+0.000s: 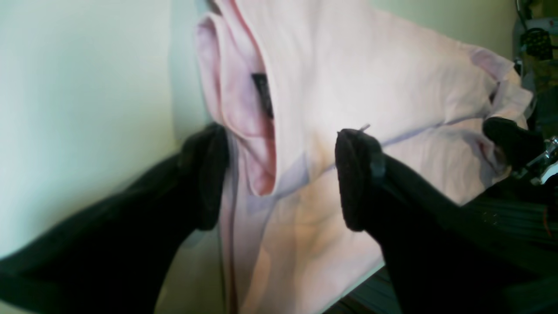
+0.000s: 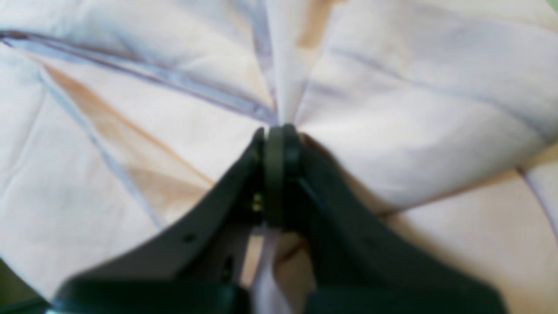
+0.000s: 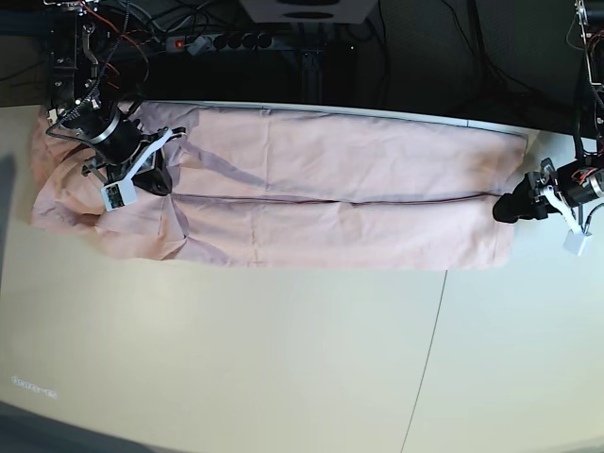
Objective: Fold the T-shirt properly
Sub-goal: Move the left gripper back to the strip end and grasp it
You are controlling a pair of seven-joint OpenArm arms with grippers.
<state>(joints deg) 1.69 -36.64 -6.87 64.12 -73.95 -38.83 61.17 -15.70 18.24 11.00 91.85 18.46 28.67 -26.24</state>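
Two cable bundles (image 3: 123, 24) behind T-shirt (image 3: 311, 189)

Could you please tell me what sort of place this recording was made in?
Probably a robotics lab bench: a plain pale table with the T-shirt spread between two arms, and a power strip and tangled cables behind it.

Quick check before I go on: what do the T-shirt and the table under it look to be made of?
T-shirt: soft, thin woven or knit cloth, likely cotton, matte pale pink; it creases sharply, drapes limply and bunches where the right gripper pinches it. Table: hard, smooth board, probably laminate or painted wood, off-white with a faint sheen; a thin seam line crosses it.
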